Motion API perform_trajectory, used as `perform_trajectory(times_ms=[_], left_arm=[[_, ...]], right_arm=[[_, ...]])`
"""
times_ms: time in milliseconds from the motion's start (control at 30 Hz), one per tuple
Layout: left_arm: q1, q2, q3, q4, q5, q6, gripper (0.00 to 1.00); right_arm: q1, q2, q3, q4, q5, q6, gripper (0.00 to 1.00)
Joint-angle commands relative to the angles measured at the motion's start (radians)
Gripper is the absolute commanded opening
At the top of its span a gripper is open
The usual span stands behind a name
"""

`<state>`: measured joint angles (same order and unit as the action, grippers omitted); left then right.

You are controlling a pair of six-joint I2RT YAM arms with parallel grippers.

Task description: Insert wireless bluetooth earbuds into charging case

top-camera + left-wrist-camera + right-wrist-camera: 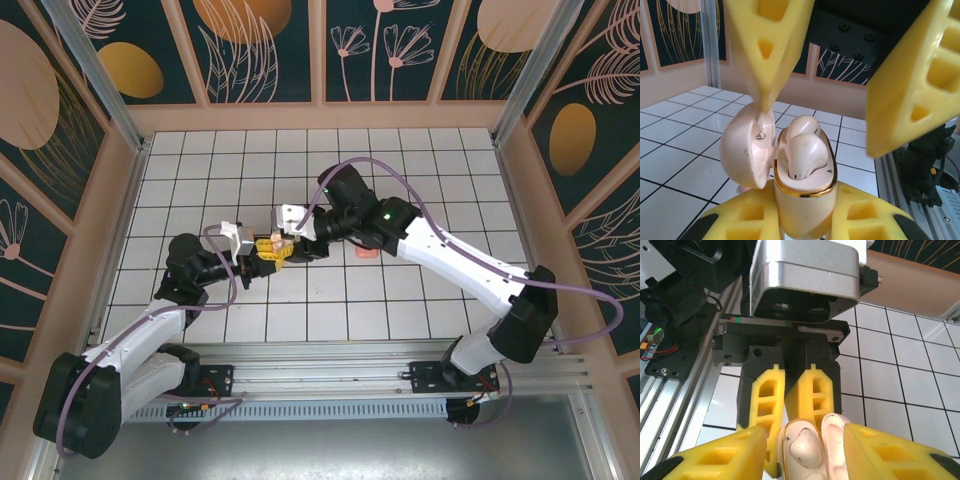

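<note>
My left jaws gripped the cream charging case (802, 207) low on its body, with the lid (746, 146) hinged open and two cream earbuds (805, 152) seated inside. My right jaws stood parted astride its top. A small coral-pink piece (365, 254) lay on the counter (400, 300) near the case.

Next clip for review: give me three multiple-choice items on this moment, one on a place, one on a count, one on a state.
1. Where is the charging case?
A. flat on the table
B. between the jaws of the left gripper
C. on the metal rail

2. How many earbuds sit in it?
A. none
B. one
C. two

3. Its lid is:
A. open
B. shut
C. lying apart on the tiles

Answers: 1 B, the yellow jaws clamp its base. 2 C, two cream buds fill the wells. 3 A, the lid is swung aside on its hinge.
</note>
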<state>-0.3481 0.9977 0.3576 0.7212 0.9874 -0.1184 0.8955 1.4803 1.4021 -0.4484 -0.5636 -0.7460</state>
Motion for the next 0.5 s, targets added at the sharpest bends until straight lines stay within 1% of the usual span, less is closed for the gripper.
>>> perform_trajectory(times_ms=[0,167,300,367,467], left_arm=[[-0.005,-0.007,0.030,0.030,0.009,0.026,0.13],[-0.005,-0.005,0.030,0.029,0.000,0.029,0.13],[-0.005,-0.005,0.030,0.029,0.007,0.029,0.13],[-0.006,-0.005,0.030,0.032,0.013,0.027,0.13],[-0.006,-0.007,0.032,0.037,0.017,0.023,0.13]], right_arm=[[-0.019,-0.063,-0.037,0.083,-0.079,0.061,0.46],[-0.044,-0.112,-0.090,0.157,-0.136,0.130,0.46],[-0.087,-0.146,-0.138,0.227,-0.158,0.236,0.47],[-0.121,-0.156,-0.165,0.264,-0.183,0.312,0.50],[-0.167,-0.143,-0.178,0.287,-0.248,0.420,0.58]])
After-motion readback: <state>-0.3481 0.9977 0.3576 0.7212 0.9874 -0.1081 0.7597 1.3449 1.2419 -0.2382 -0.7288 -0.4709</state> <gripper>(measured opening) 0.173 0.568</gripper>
